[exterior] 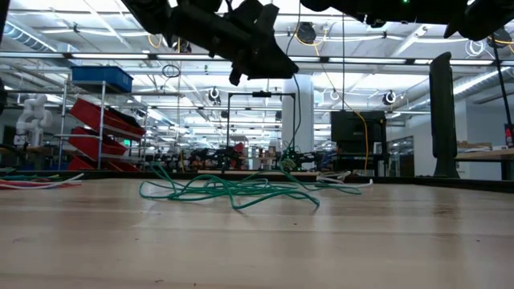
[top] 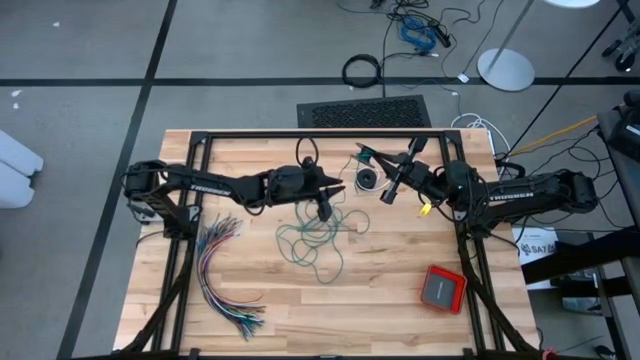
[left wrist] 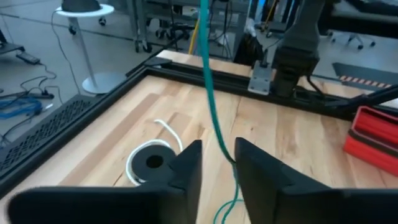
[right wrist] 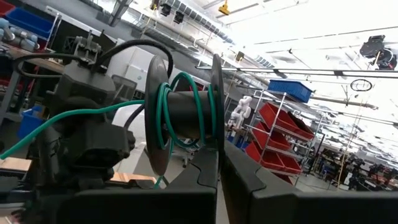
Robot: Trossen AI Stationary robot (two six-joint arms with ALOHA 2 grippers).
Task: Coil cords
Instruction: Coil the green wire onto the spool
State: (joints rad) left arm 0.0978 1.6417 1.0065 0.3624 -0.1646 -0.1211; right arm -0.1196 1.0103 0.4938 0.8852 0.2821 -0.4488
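The teal-green cord lies in a loose heap (top: 315, 238) on the table's middle, also seen in the low view (exterior: 233, 189). One strand (left wrist: 211, 106) rises from the heap and passes through the gap of my open left gripper (left wrist: 217, 171), which hangs above the heap (top: 338, 190). The strand runs on to a black spool (right wrist: 183, 112) that carries several teal turns. My right gripper (top: 398, 182) is shut on that spool above the table. Another black spool, wound with white cord (left wrist: 149, 163), lies flat with its white tail (left wrist: 166, 132), under the two grippers (top: 370, 180). My left gripper has the teal strand (left wrist: 225, 152) running between its two fingers; whether a finger touches it I cannot tell. My right gripper pinches the rim of one spool flange (right wrist: 216, 134) between its two fingers. The spool is lifted clear of the table, its axis lying across the fingers, and the teal strand leads off it toward the left arm.
A fanned bundle of many-coloured wires (top: 225, 280) lies at the near left. A red box (top: 442, 288) sits at the near right. A black frame (top: 300, 136) runs along the table's far edge, with posts (top: 465, 250) beside each arm's base.
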